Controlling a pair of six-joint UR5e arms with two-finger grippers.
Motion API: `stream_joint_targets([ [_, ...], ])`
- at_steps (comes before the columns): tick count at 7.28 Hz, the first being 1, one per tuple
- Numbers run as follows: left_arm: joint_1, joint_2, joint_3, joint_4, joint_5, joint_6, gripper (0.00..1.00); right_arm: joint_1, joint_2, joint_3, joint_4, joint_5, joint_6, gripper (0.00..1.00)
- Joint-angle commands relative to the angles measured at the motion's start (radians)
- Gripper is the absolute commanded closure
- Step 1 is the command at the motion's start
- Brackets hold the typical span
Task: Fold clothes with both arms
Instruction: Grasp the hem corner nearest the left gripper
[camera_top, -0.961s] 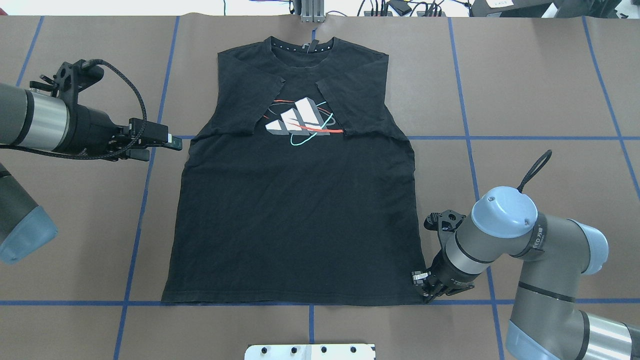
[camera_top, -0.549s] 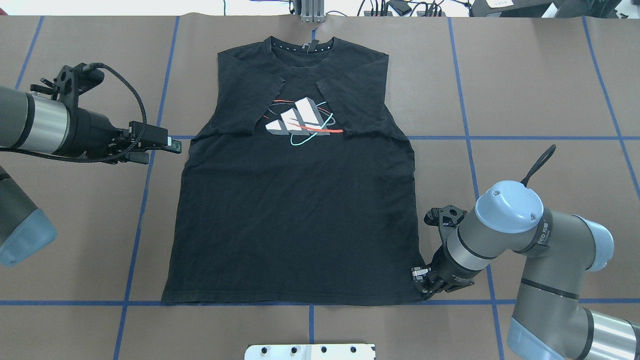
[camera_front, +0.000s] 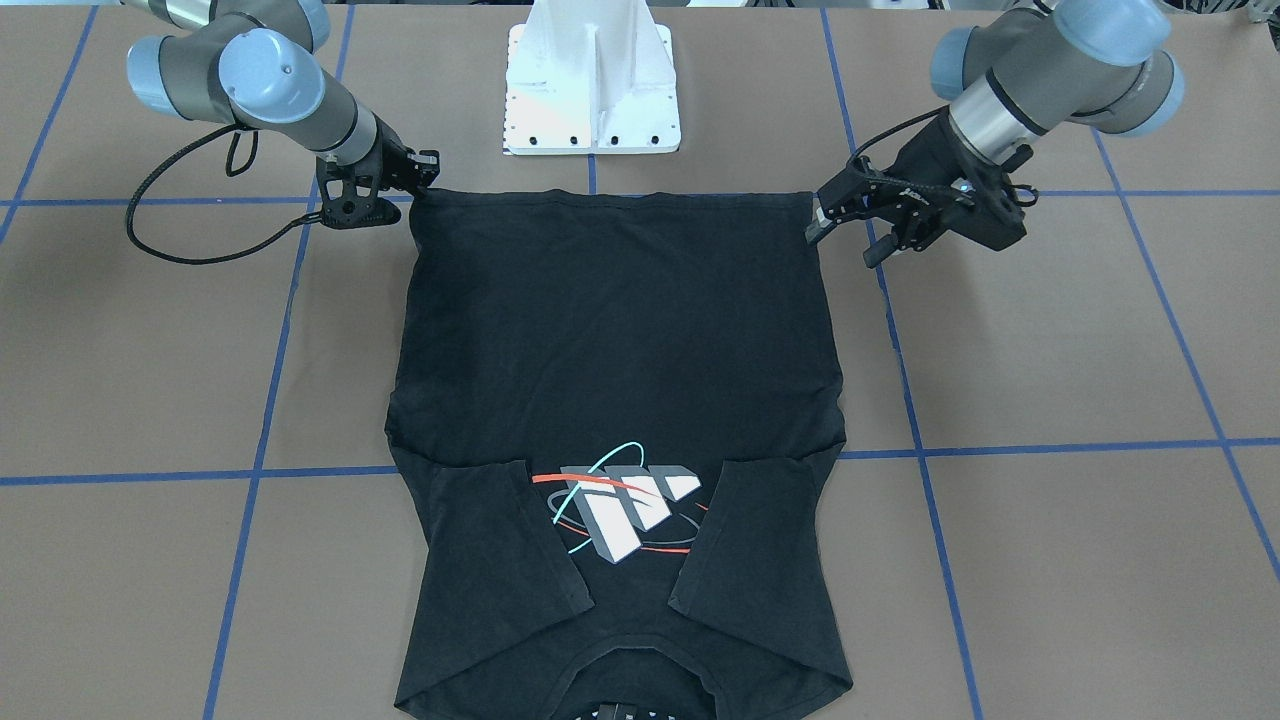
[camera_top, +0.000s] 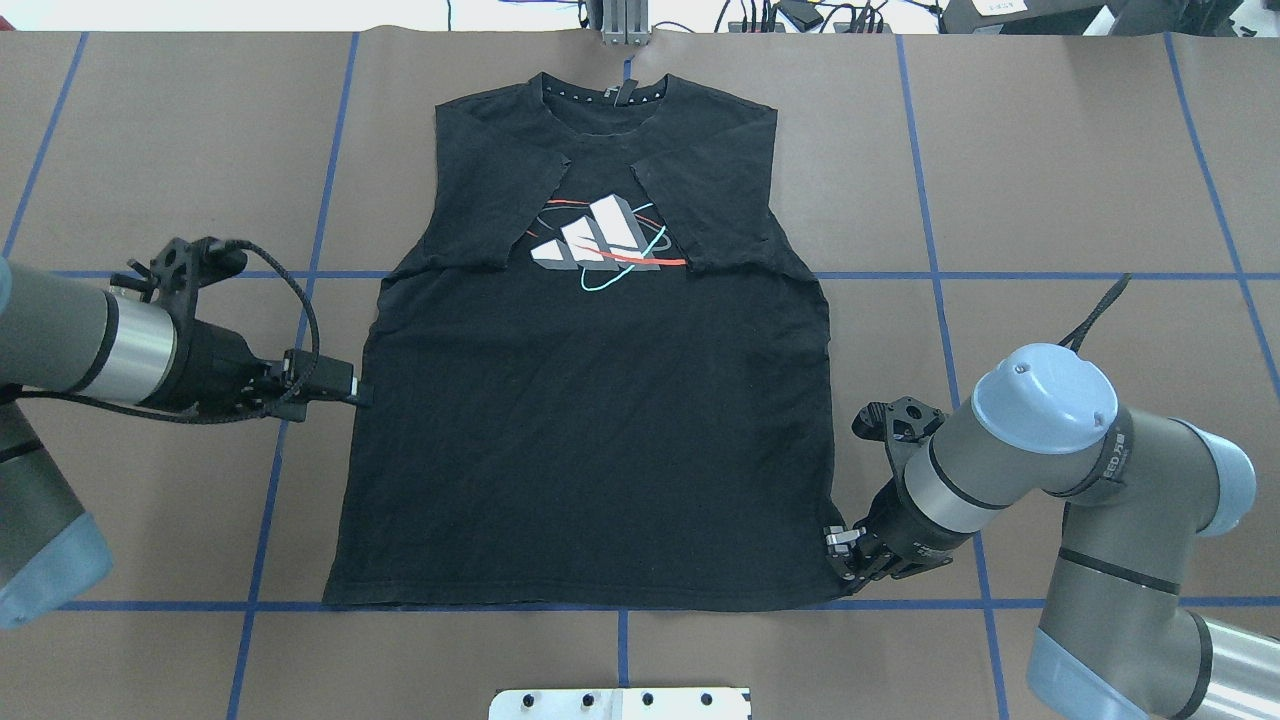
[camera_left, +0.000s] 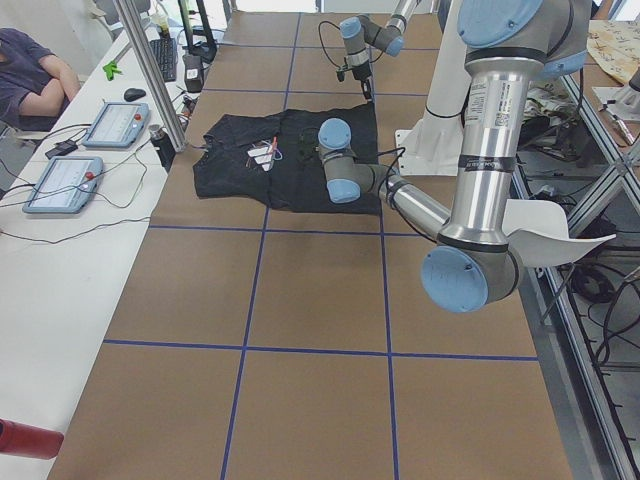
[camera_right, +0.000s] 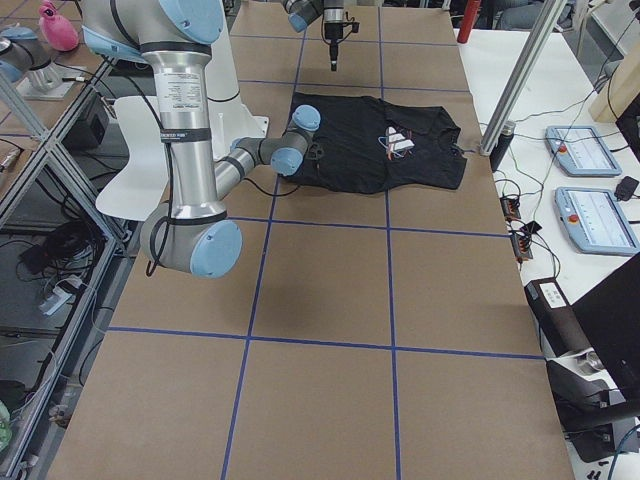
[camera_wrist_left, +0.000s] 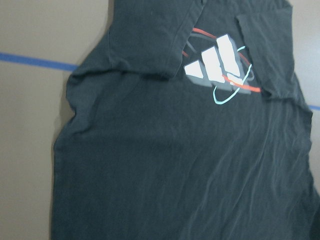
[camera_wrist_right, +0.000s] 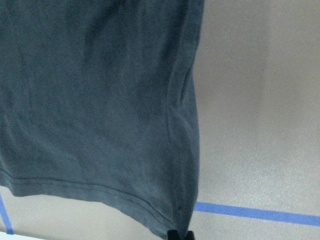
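Currently on table (camera_top: 1080, 180): one black T-shirt (camera_top: 600, 430), spread flat, front up, collar (camera_top: 605, 92) at the edge far from the robot.
Sleeves (camera_top: 505, 200): both folded inward over the chest, flanking the print (camera_top: 597, 243) of white-grey blocks with red and cyan ovals.
Hem (camera_top: 580, 596): nearest the robot, lying along a blue line.
Right claw (camera_top: 848, 580): low at the hem's right corner, clenched on that corner.
Left claw (camera_front: 840, 242): released, grasping nothing, hovers above the table just beside the shirt's left side edge, pointing at it.
Table surface: brown, crossed by blue tape lines (camera_top: 1050, 276).
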Motion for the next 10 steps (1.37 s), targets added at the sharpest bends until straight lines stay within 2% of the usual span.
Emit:
stream_joint_targets([
  [1, 0.149, 0.077, -0.016, 0.000, 0.085, -0.058, 0.01, 0.024, -0.003, 0.024, 0.004, 0.037, 0.000, 1.00],
  [4, 0.271, 0.097, -0.015, 0.005, 0.153, -0.147, 0.01, 0.053, -0.003, 0.064, 0.004, 0.074, 0.000, 1.00],
  [10, 0.311, 0.093, 0.002, 0.034, 0.187, -0.166, 0.04, 0.076, 0.005, 0.064, 0.006, 0.094, -0.002, 1.00],
])
